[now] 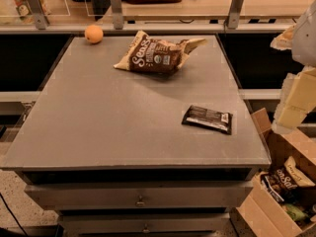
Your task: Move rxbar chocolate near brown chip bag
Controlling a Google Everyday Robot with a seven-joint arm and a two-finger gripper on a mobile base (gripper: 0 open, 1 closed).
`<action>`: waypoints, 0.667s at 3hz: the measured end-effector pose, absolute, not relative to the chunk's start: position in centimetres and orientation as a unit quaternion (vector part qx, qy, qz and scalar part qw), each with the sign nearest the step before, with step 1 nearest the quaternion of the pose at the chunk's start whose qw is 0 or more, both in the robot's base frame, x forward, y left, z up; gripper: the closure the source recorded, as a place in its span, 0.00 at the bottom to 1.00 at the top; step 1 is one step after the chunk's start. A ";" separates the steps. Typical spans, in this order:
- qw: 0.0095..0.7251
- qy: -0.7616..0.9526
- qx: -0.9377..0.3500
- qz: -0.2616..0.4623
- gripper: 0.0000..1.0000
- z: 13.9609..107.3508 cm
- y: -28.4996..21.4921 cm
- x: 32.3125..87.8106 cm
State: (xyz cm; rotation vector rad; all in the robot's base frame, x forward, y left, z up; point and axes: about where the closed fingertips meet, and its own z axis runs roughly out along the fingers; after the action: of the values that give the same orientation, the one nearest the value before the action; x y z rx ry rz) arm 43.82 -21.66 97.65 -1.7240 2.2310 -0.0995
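The rxbar chocolate (207, 118) is a small flat dark wrapper with a white patch at its right end. It lies on the grey table (98, 117) near the right front. The brown chip bag (157, 53) is large and puffy with white lettering and lies at the back middle of the table, well apart from the bar. My gripper (295, 100) shows as pale blocky parts at the right edge of the view. It is off the table's right side, to the right of and above the bar, and holds nothing that I can see.
A round orange fruit (94, 33) sits at the table's back left corner. An open cardboard box (276, 191) with smaller snack bags stands on the floor at the right front. A railed counter (173, 14) runs behind the table. Drawers (140, 199) sit below the tabletop.
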 end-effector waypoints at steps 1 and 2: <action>0.160 0.781 -0.603 -0.035 0.00 97.7 -21.6 43.8; 0.158 0.797 -0.582 -0.031 0.00 96.3 -21.3 44.4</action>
State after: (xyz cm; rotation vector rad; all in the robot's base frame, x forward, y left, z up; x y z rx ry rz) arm 44.35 -21.29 96.31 -1.6642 2.2811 -0.0873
